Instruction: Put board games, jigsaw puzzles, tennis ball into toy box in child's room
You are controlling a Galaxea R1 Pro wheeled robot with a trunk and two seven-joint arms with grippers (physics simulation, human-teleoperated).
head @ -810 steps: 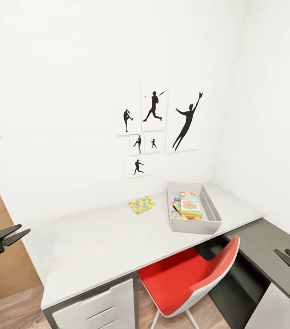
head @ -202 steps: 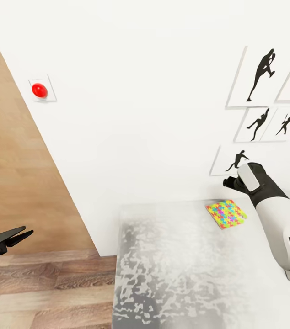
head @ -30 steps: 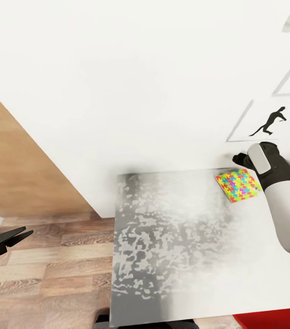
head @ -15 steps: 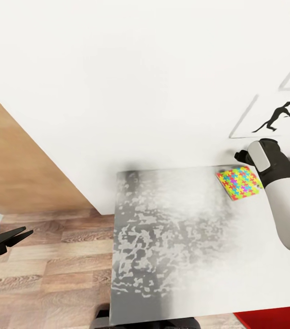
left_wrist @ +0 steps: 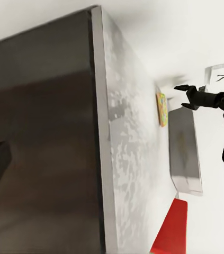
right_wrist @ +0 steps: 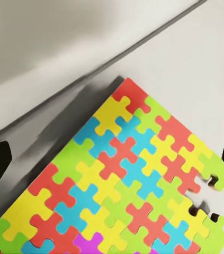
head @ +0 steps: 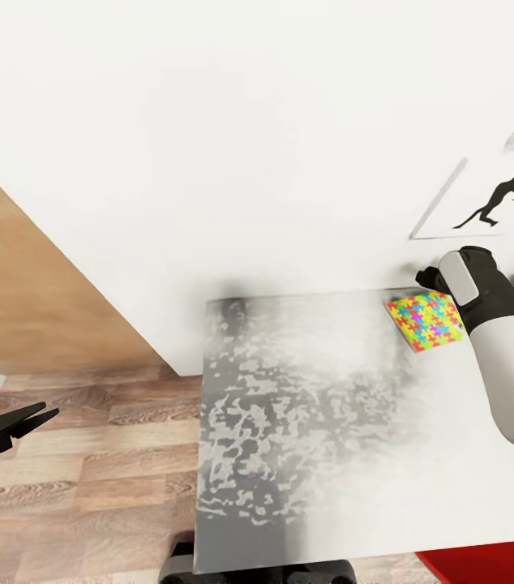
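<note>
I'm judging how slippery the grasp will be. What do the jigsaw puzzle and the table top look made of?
The jigsaw puzzle looks like thin matte card or foam: flat, interlocking coloured pieces with no shine. The table top looks like smooth light-grey laminate with a mottled sheen, probably slick; being a render, neither is certain.

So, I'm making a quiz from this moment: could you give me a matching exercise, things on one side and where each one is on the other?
Things:
1. jigsaw puzzle
2. left gripper
3. right gripper
4. silhouette picture

Places:
A. over the wooden floor, beside the table
B. on the white wall
C. flat on the table by the wall
D. above the puzzle, jaws open

Pairs: 1-C, 2-A, 3-D, 4-B
</note>
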